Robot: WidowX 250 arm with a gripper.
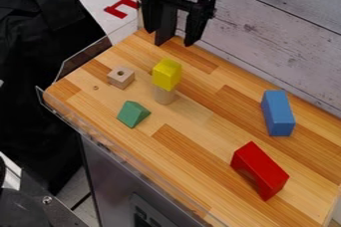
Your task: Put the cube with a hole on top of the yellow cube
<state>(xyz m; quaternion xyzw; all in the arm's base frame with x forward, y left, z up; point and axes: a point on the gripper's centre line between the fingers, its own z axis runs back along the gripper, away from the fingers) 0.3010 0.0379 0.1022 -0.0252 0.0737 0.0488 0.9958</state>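
Pincer (170, 37) hangs spread open, seemingly above the board's far edge (230, 65), with room around the holed cube (118, 78).

This looks like a robotics lab or workshop, though the view is too narrow to say which. The clearest sign is the black mechanical claw (171, 38) hanging over a wooden tabletop (220, 121) of light and dark strips. A clear plastic guard (86, 56) edges that tabletop, and whitewashed wood-look boards (279, 27) stand behind it like a backdrop. Below is a grey, metallic-looking front (113, 181) with a dark panel (148, 216). At lower left, a dark plate (63, 213) with a round silver-coloured fastener (47, 200) adds to the technical look.
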